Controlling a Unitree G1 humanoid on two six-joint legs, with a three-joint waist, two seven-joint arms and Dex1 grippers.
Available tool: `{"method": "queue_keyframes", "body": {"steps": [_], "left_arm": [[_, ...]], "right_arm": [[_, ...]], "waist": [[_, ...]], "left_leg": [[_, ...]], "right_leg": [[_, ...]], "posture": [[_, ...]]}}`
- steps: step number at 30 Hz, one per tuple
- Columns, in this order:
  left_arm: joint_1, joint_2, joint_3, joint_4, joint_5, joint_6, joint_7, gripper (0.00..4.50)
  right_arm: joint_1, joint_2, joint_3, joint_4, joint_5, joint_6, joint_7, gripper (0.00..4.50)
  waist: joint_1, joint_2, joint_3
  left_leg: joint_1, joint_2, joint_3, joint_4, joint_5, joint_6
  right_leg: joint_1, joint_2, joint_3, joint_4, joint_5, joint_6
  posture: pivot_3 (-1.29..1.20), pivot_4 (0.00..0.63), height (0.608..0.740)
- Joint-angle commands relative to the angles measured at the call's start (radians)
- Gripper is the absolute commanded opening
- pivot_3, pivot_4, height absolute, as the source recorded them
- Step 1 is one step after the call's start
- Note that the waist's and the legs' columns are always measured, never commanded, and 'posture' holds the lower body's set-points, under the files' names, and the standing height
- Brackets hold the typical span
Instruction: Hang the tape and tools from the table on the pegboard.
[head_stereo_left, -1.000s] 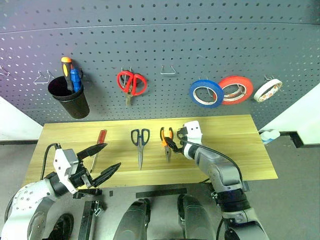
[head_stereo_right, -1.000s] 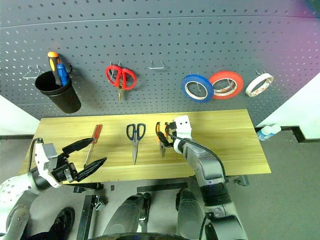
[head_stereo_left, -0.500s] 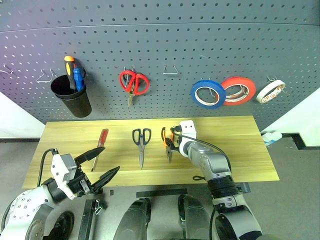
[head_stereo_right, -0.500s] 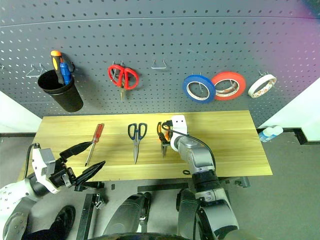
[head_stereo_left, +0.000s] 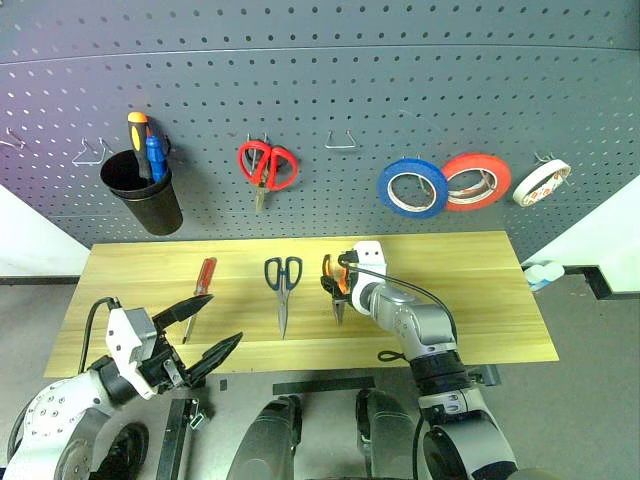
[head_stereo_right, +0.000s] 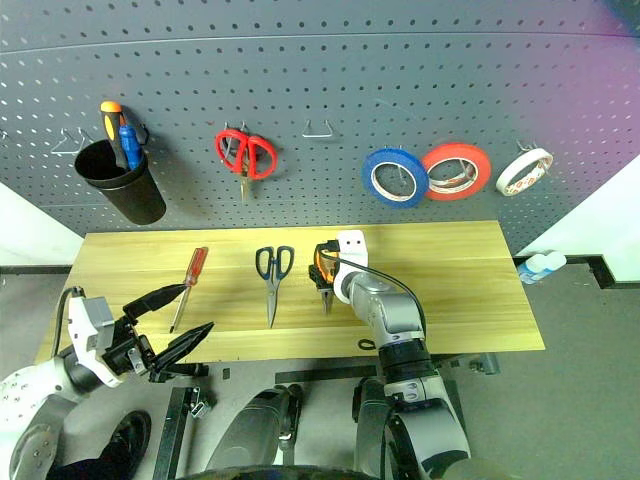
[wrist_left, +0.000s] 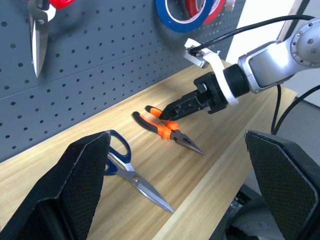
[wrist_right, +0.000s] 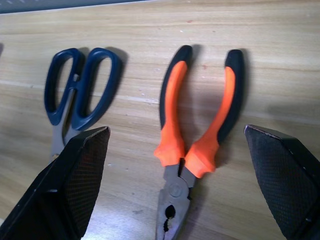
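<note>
Right wrist view: the pliers (wrist_right: 197, 145) lie flat on the table (wrist_right: 280, 60), framed by the right gripper (head_stereo_left: 340, 281), fingers wide apart. Dark-looped scissors (head_stereo_left: 282, 285) lie beside them. Left gripper (head_stereo_left: 205, 330) hovers spread and empty.

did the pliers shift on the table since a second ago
No. The pliers lie in the same spot on the table, just right of the dark-looped scissors, with the same gap between them. The whole view shifted slightly; that is the camera.
</note>
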Motion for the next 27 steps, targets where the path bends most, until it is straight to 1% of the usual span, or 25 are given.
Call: {"method": "queue_keyframes", "body": {"steps": [1,4,13,20,27], "left_arm": [[0.006,-0.001,0.004,-0.026,-0.002,-0.020,-0.006,4.50],[0.006,-0.001,0.006,-0.026,-0.004,-0.021,-0.007,4.50],[0.037,-0.010,0.023,-0.046,-0.007,-0.027,0.004,4.50],[0.069,-0.011,0.037,-0.075,-0.009,-0.030,0.012,4.50],[0.091,-0.012,0.047,-0.091,-0.012,-0.031,0.015,4.50]], "right_arm": [[-0.014,0.031,0.001,0.002,-0.031,-0.006,-0.071,4.49],[-0.028,0.053,0.009,0.030,-0.053,-0.019,-0.110,4.49],[-0.077,0.102,0.008,0.134,-0.065,-0.070,-0.134,4.49],[-0.090,0.099,0.030,0.213,-0.106,-0.133,-0.152,4.49],[-0.090,0.105,0.036,0.231,-0.127,-0.155,-0.159,4.49]], "waist": [[0.000,0.000,0.000],[-0.001,0.000,0.000],[0.000,0.000,0.001],[0.002,0.000,0.001],[0.002,0.001,0.001]], "left_leg": [[0.000,0.000,0.000,0.000,0.000,0.000],[0.000,0.000,0.000,0.000,0.000,0.000],[0.000,0.001,0.000,-0.001,0.000,0.000],[-0.001,0.001,0.000,-0.001,0.000,0.000],[-0.001,0.001,0.000,-0.002,0.000,0.000]], "right_leg": [[0.000,0.000,0.000,0.000,0.000,0.000],[-0.001,0.000,0.000,0.000,0.000,0.000],[-0.001,0.000,0.000,0.000,0.000,0.000],[-0.001,0.000,0.000,-0.001,0.000,0.000],[-0.002,0.001,0.000,-0.001,0.000,0.000]], "posture": [[0.07,0.260,0.740],[0.07,0.261,0.740],[0.09,0.259,0.740],[0.13,0.252,0.740],[0.14,0.250,0.740]]}}
